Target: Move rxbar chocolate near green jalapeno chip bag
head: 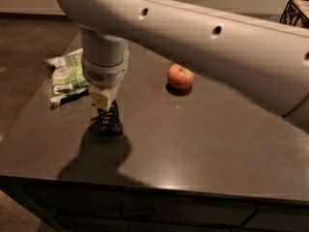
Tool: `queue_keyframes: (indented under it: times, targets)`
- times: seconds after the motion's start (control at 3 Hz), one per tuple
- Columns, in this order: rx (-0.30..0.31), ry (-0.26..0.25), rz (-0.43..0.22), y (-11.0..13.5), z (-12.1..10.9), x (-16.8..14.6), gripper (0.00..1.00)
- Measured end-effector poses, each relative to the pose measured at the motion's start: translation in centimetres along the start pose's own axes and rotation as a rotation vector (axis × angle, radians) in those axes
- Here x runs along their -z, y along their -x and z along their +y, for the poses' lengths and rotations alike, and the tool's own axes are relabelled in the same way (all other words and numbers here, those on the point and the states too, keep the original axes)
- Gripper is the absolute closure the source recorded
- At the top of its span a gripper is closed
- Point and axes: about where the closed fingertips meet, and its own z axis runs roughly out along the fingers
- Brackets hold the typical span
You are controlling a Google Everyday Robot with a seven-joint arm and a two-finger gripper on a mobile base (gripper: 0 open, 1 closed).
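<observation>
The rxbar chocolate (109,120), a small black wrapper bar with white text, hangs on end just over the dark table top (203,129). My gripper (104,99) is right above it and is opening at its upper end; the big white arm hides most of the gripper. The green jalapeno chip bag (64,76), green and white and crinkled, lies on the table's left side, just left of and behind the gripper and the bar. A short gap separates the bar from the bag.
A red apple (180,76) sits on the table to the right of the gripper. A dark wire basket (294,11) stands at the far right back. The table's left edge runs just beyond the bag, the front edge is near, and drawers sit below.
</observation>
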Motion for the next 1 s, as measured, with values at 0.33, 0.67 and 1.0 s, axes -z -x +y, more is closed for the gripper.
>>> queue_keyframes:
  times: [0.33, 0.67, 1.0]
  targets:
    - [0.02, -0.007, -0.021, 2.5, -0.9, -0.5, 0.6]
    - [0.041, -0.018, -0.043, 5.0, -1.7, -0.5, 0.37]
    - [0.058, -0.021, -0.071, 6.9, -2.4, -0.1, 0.13]
